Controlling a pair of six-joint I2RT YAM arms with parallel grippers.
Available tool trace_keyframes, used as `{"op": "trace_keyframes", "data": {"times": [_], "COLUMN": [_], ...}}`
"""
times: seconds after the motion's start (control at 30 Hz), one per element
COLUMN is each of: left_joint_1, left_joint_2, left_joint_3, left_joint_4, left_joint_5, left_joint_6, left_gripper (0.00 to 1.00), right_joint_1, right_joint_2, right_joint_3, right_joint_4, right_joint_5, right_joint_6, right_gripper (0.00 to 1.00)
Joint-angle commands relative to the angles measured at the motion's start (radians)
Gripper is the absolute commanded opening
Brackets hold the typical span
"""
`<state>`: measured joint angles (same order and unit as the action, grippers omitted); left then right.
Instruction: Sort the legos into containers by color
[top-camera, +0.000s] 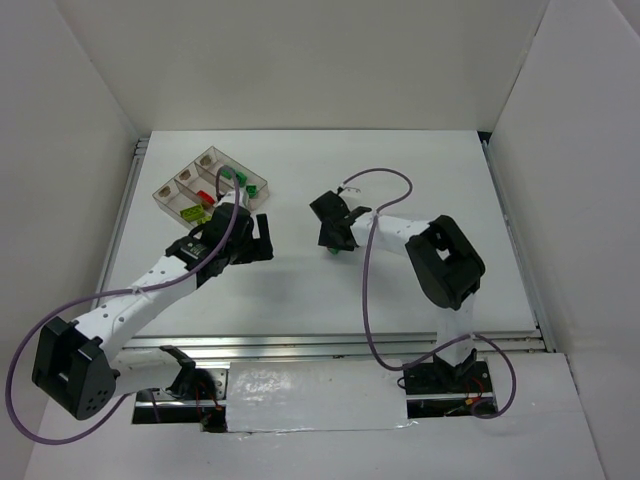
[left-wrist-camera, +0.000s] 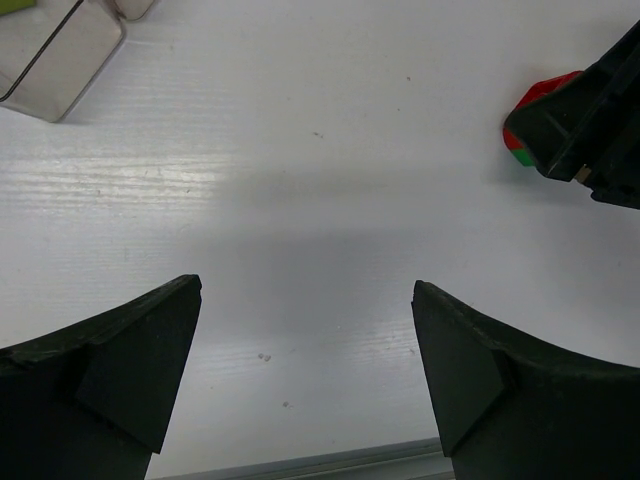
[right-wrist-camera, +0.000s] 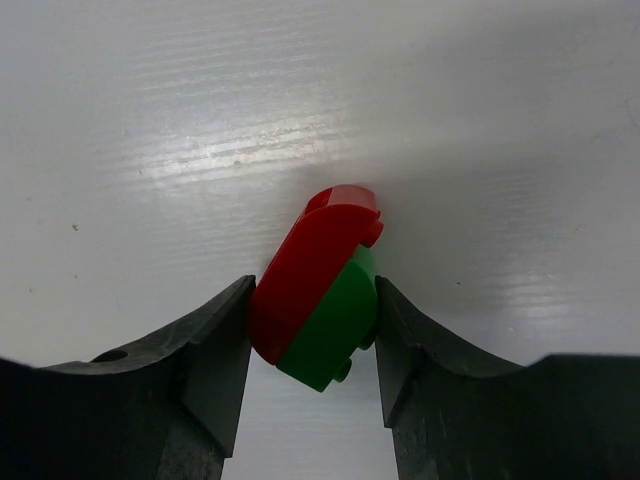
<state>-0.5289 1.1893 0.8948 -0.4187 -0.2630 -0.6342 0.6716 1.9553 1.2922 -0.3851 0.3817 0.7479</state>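
My right gripper (right-wrist-camera: 312, 292) is shut on a red lego (right-wrist-camera: 303, 262) stuck to a green lego (right-wrist-camera: 336, 322), low over the white table. In the top view the right gripper (top-camera: 333, 243) is at mid-table with a bit of green (top-camera: 331, 251) at its tip. The pair also shows in the left wrist view (left-wrist-camera: 525, 108), held by the right gripper's fingers (left-wrist-camera: 590, 120). My left gripper (left-wrist-camera: 307, 288) is open and empty over bare table, just right of the clear tray (top-camera: 172, 181). The tray holds yellow-green (top-camera: 190, 212), red (top-camera: 205, 196) and green (top-camera: 250, 186) legos.
White walls enclose the table on three sides. The tray's corner (left-wrist-camera: 60, 62) shows at the top left of the left wrist view. Purple cables loop from both arms. A metal rail (top-camera: 330, 343) runs along the table's near edge.
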Motion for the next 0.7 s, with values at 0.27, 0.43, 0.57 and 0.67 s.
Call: {"op": "trace_keyframes", "data": {"times": [0.27, 0.43, 0.57, 0.67], "left_joint_1": [0.004, -0.003, -0.028, -0.037], "left_joint_2": [-0.037, -0.037, -0.027, -0.01], "left_joint_3": [0.006, -0.019, -0.042, -0.051], "left_joint_4": [0.124, 0.254, 0.346, 0.389], "left_joint_5": [0.169, 0.428, 0.525, 0.585], "left_joint_6": [-0.111, -0.18, -0.226, -0.239], "left_gripper": [1.0, 1.0, 0.99, 0.99], "right_joint_1": [0.18, 0.221, 0.232, 0.235], "right_joint_2": [-0.485, -0.686, -0.768, -0.82], "right_joint_3": [-0.474, -0.588, -0.619, -0.634], "right_joint_4": [0.504, 0.612, 0.641, 0.661], "right_joint_5": [-0.232, -0.377, -0.444, -0.489], "right_joint_6": [-0.459, -0.527, -0.529, -0.518], "right_gripper": [0.0, 0.02, 0.03, 0.04]}}
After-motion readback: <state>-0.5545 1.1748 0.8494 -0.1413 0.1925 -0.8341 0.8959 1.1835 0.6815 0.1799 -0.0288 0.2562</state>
